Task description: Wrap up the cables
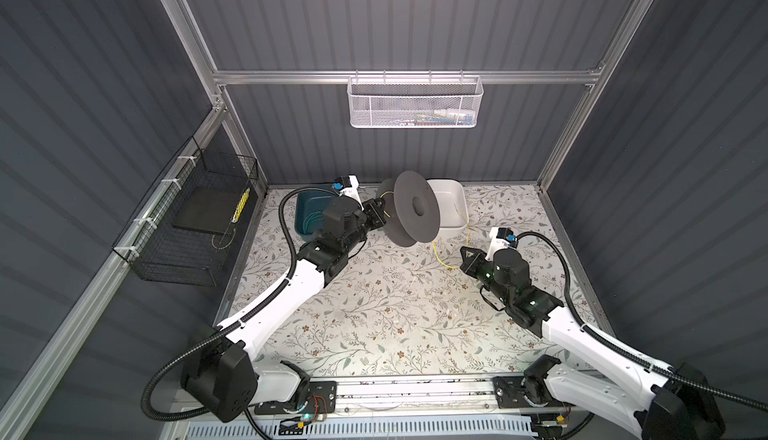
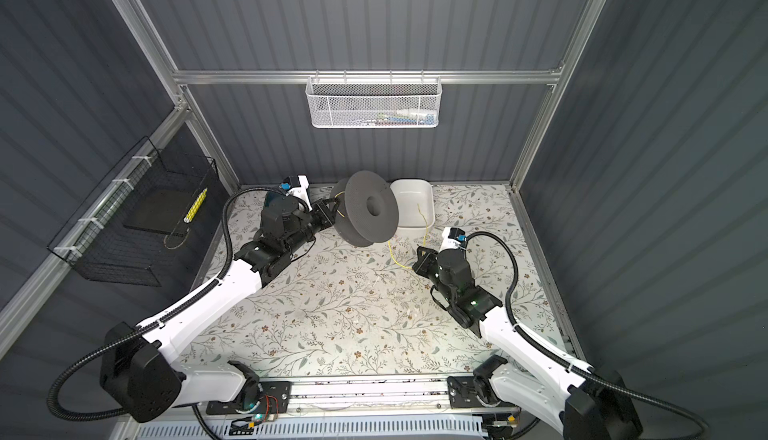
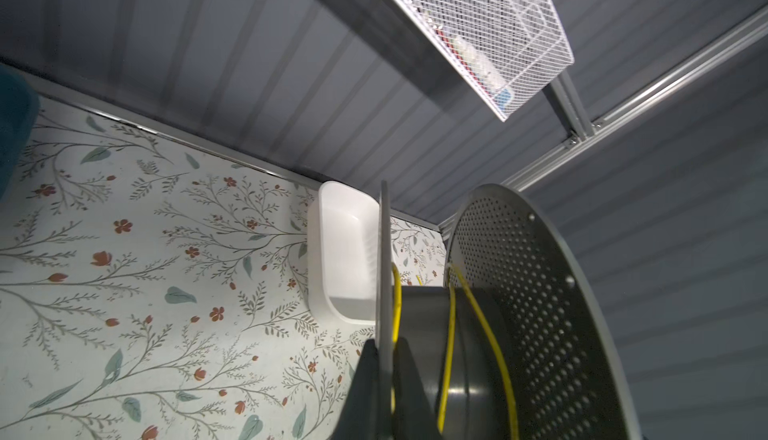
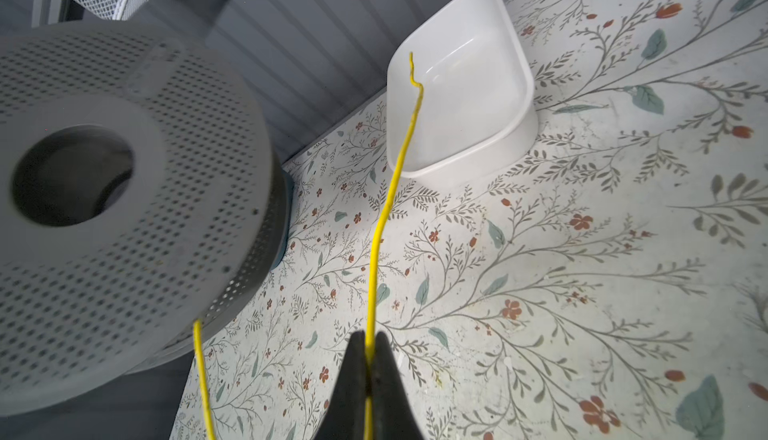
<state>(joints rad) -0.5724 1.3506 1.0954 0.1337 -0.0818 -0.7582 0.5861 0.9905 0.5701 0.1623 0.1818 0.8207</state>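
**Cable pinched beside the spool, spool clamped by one flange**

Cable and spool decide the next move. The thin, bright yellow flexible cable (image 1: pixel 436 253) leaves the lower rim of the dark grey perforated plastic spool (image 1: pixel 415 209) and runs away from it to our right gripper (image 4: pixel 368 348). That gripper's jaws are pressed together on the cable partway along. Past the pinch, the loose tail doubles back alongside the spool. Its kinked tip shows against the white plastic tub (image 1: pixel 446 203) just behind the spool.

Our left gripper (image 3: pixel 385 344) is clamped on the edge of the flange facing away from the right gripper. It holds the spool with its bore roughly level.

Only a few yellow turns lie on the hub, so we judge most of the wrapping is yet to do. The right arm is nearer the free length. That length must go in between the two flanges, not outside the flange facing it.
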